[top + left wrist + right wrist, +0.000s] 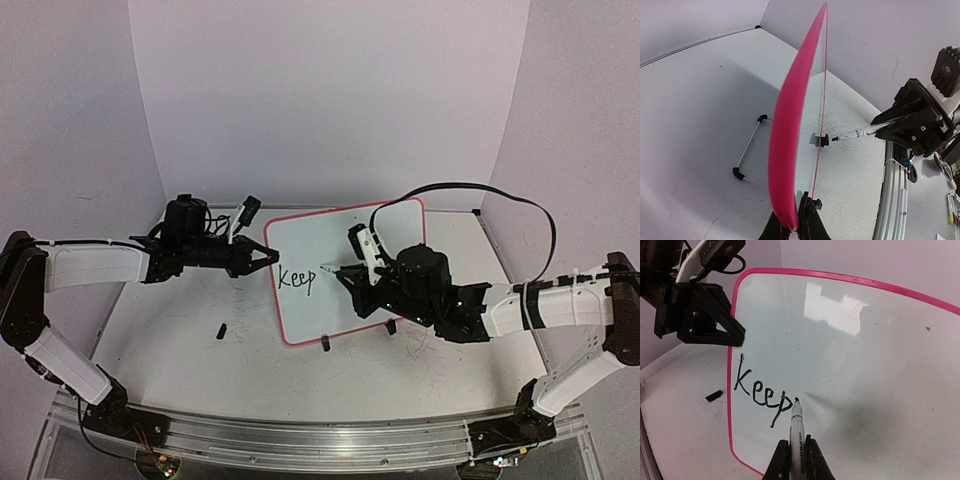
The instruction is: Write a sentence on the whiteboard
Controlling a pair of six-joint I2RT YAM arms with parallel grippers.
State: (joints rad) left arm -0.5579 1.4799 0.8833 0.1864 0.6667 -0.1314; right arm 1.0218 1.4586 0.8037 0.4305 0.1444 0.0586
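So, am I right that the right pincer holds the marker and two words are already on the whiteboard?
Not quite: the right wrist view shows only one word, "Keep", on the whiteboard; the right pincer does hold the marker.

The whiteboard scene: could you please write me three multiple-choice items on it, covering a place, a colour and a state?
1. Where does the left tool clamp the whiteboard?
A) its left edge
B) its top edge
C) its right edge

2. What colour is the board's border?
A) blue
B) pink-red
C) green

3. What is the right tool doing?
A) standing open
B) shut on nothing
C) shut on a marker

Answers:
1 A, its fingers close over the left edge, near the word "Keep".
2 B, a pink-red band rims the board.
3 C, the marker sits between its fingers, tip at the board.
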